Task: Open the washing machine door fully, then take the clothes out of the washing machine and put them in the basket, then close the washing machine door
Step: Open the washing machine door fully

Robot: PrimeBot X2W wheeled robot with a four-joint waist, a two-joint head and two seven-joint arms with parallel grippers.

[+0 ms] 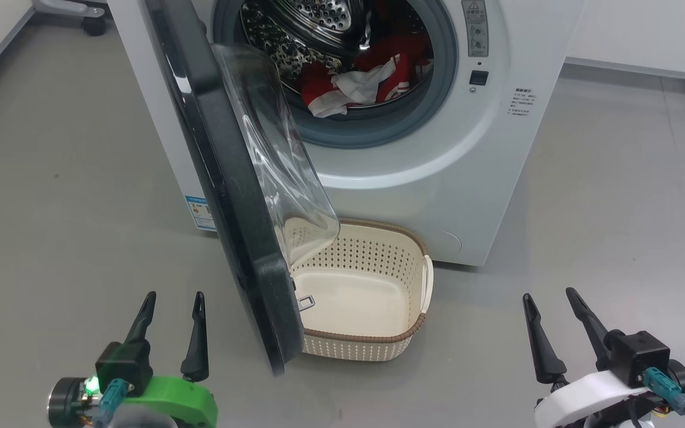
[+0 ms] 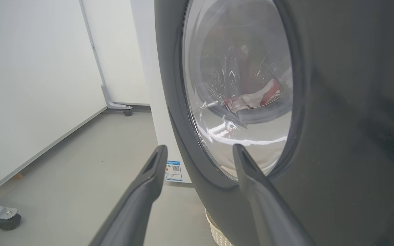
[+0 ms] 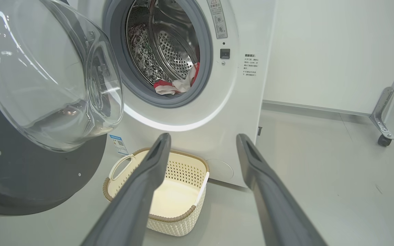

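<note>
The white washing machine point(image 1: 437, 178) stands ahead with its black door point(image 1: 229, 196) swung out about halfway, edge-on toward me, its clear glass bowl point(image 1: 277, 154) bulging right. Red and white clothes point(image 1: 360, 80) lie in the steel drum. The cream basket point(image 1: 372, 351) sits empty on the floor under the opening, partly behind the door. My left gripper point(image 1: 174, 309) is open, low at the left of the door's outer face point(image 2: 337, 119). My right gripper point(image 1: 550, 306) is open at the lower right, apart from everything. In the right wrist view the basket point(image 3: 169, 222) shows between its fingers point(image 3: 272, 191).
Grey floor point(image 1: 51, 178) spreads left and right of the machine. A white wall runs along the left, and wheeled frame feet point(image 2: 5, 218) stand near it. Another castor leg point(image 3: 383, 130) stands at the right by the far wall.
</note>
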